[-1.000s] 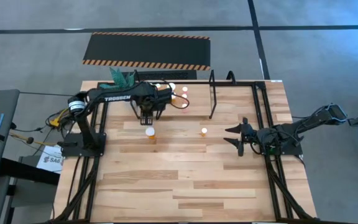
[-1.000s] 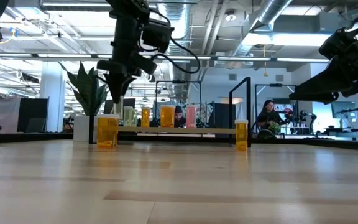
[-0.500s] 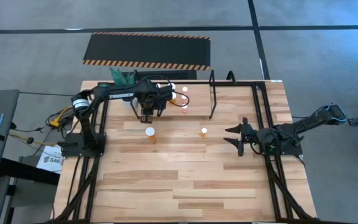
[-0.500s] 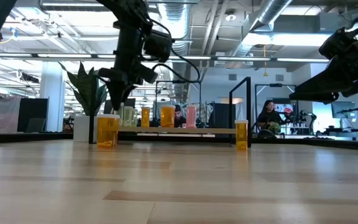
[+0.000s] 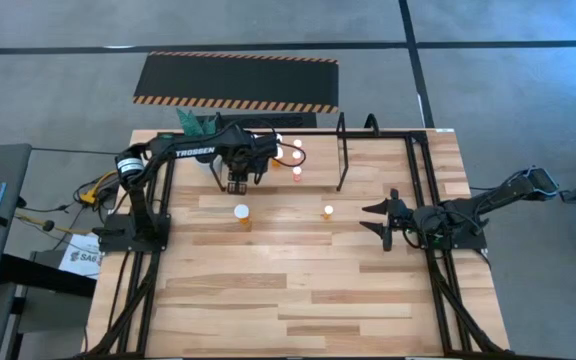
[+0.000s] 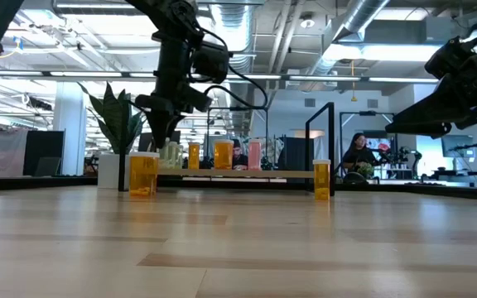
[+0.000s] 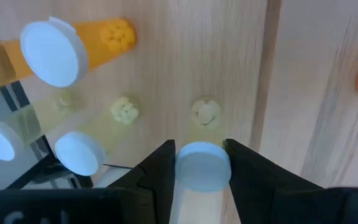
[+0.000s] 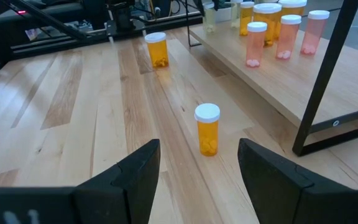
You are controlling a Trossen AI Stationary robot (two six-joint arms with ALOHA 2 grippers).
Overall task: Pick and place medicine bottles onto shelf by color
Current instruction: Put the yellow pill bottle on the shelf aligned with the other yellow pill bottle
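- Left gripper (image 5: 236,184) is hanging over the left end of the shelf (image 5: 313,165), fingers closed snugly around a pale yellow bottle (image 7: 197,171) just under its white cap; in the wrist view the bottle is sitting upright between them.
- Bottle base is looking close to the board, though I can't tell if it's touching, since the low view is cluttered there.
- Judgement: this is the placing step. Best to be lowering straight down, keeping the bottle vertical, and opening only once the base is seated.
- Neighbours are crowding in: two more pale yellow bottles (image 7: 78,154) just beside it and a big orange bottle (image 7: 61,50) near. Opening the fingers only slightly should avoid knocking them.
- Two orange bottles are standing off the shelf on the table (image 5: 298,300): large one (image 5: 241,213) near the left arm, small one (image 5: 329,212) toward the middle.
- Right gripper (image 5: 386,222) is waiting at the table's right side, fingers spread wide, holding nothing.
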